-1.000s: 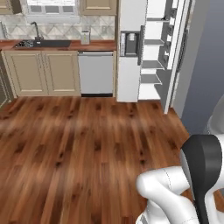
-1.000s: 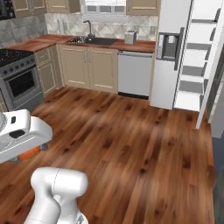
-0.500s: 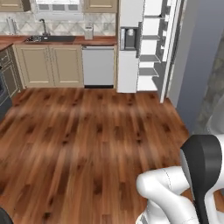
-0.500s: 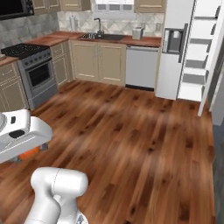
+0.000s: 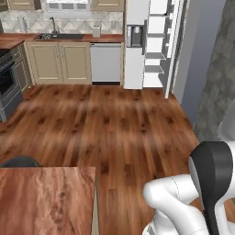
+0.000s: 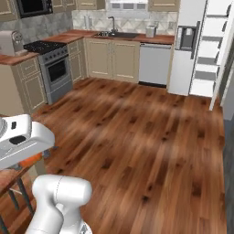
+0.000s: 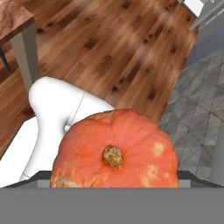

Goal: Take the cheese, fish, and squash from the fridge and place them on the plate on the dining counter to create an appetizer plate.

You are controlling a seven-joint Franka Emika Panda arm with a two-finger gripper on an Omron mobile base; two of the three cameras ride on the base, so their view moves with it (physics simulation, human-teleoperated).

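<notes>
The squash [image 7: 114, 154], round and orange with a brown stem scar, sits right in front of the hand camera and hides the fingertips. In the right base view a sliver of the squash [image 6: 32, 161] shows under the white hand, where my gripper [image 6: 26, 157] is shut on it above the floor. A corner of the reddish-brown dining counter [image 5: 46, 197] lies at the lower left, and the dining counter [image 7: 13, 15] is also up left in the hand view. The fridge [image 5: 135, 46] stands far back with its door open and white shelves [image 5: 155, 55] showing. Cheese, fish and plate are out of view.
Wood floor [image 5: 105, 124] stretches between me and the fridge. Beige cabinets with a sink [image 6: 114, 34], a dishwasher [image 5: 105, 62] and a stove [image 6: 52, 64] line the back and left. A dark stool [image 5: 18, 161] stands by the dining counter. A grey wall [image 5: 202, 69] is on the right.
The whole picture has shifted: the base has backed away, so the fridge looks farther off and the dining counter's corner has come into view. The squash stays in the gripper.
</notes>
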